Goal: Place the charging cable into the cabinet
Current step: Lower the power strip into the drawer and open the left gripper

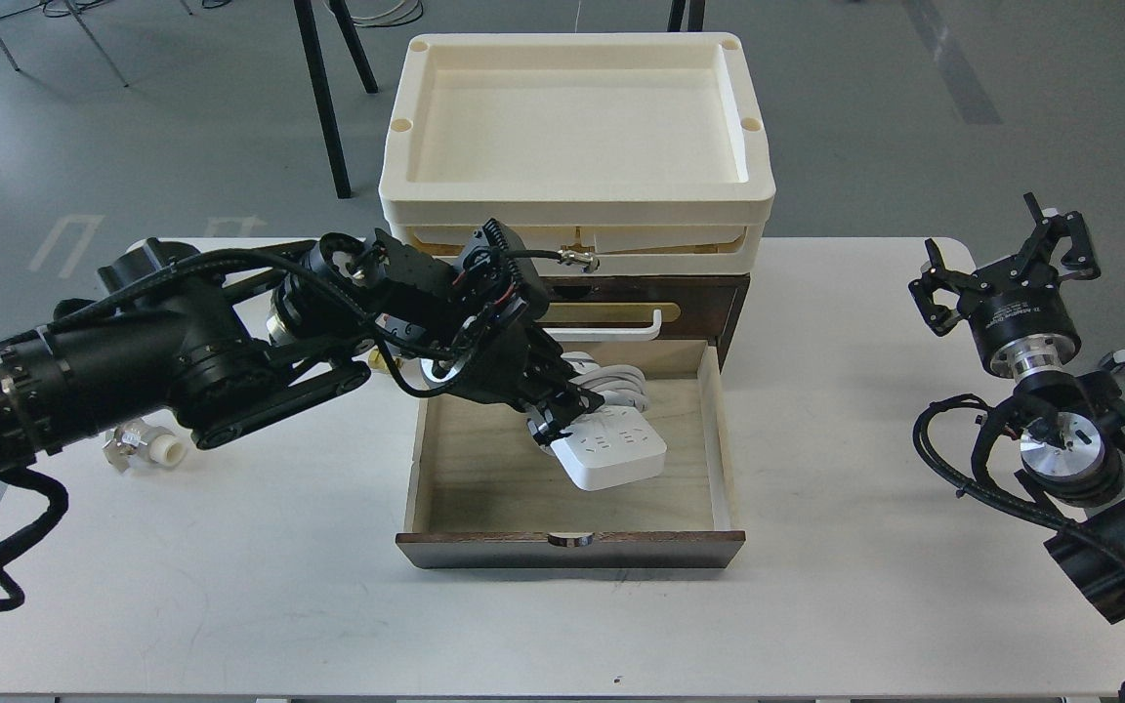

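Observation:
The charging cable (613, 450), a white power strip with its thick white cord looped behind it, hangs tilted inside the open drawer of the dark brown cabinet (572, 552). My left gripper (555, 417) is shut on the strip's left end, over the drawer's pale wood floor. My right gripper (1007, 264) is open and empty at the table's far right, well away from the cabinet. A closed upper drawer with a white bar handle (611, 330) sits behind the open one.
Stacked cream plastic trays (577, 195) sit on top of the cabinet. A small white and metal fitting (143, 447) lies on the table at the left. A small brass fitting (382, 359) lies by the drawer's left rear corner, partly hidden by my left arm.

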`<state>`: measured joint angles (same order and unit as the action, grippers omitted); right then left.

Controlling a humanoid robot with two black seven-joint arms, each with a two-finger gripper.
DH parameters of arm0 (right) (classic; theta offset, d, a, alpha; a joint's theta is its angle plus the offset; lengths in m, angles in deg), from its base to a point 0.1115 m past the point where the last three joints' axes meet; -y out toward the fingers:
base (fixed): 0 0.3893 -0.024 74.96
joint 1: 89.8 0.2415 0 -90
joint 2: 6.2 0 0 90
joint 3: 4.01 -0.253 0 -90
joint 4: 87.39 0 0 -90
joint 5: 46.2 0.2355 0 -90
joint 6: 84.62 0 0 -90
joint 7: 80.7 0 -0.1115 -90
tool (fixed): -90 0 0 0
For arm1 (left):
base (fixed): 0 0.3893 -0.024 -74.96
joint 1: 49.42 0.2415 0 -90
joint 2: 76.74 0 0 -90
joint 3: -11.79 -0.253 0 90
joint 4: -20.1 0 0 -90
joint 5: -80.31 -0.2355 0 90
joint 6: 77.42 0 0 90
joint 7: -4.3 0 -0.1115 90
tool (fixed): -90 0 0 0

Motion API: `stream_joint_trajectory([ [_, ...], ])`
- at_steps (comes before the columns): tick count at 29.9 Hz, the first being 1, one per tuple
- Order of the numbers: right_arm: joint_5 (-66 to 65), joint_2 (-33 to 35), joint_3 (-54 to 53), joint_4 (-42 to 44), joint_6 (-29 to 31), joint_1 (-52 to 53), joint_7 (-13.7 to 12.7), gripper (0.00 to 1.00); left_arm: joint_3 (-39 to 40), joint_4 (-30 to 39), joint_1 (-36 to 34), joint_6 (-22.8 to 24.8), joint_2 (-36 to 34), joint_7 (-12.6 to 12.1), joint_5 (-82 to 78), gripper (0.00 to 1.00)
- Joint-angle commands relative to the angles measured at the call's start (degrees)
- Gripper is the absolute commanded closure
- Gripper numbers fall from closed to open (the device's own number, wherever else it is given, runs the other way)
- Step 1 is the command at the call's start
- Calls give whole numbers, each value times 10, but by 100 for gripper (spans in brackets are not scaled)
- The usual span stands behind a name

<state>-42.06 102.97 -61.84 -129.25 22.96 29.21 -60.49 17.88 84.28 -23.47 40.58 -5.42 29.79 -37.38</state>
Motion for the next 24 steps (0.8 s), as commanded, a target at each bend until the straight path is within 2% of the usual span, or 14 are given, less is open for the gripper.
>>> stream_joint_trajectory([
  [1,0,0,0,-1,0,-1,0,0,0,-6,11,0,1,-2,-2,84],
  [5,0,0,0,-1,0,-1,0,0,-6,-32,14,0,7,-6,-3,80],
  [9,0,0,0,-1,0,-1,0,0,-2,-53,29,0,9,-39,-2,77],
  [11,0,0,0,-1,0,-2,0,0,-2,-53,30,0,8,-43,-1,65],
  [13,0,0,0,-1,0,-2,0,0,3,-45,30,0,3,-43,2,37],
  [14,0,0,0,-1,0,-2,0,0,4,-44,30,0,3,-43,4,27],
  [18,0,0,0,-1,0,-2,0,0,34,-34,31,0,3,-35,30,13],
  [24,0,0,0,-1,0,-1,-1,0,183,4,54,0,-3,-11,316,2],
])
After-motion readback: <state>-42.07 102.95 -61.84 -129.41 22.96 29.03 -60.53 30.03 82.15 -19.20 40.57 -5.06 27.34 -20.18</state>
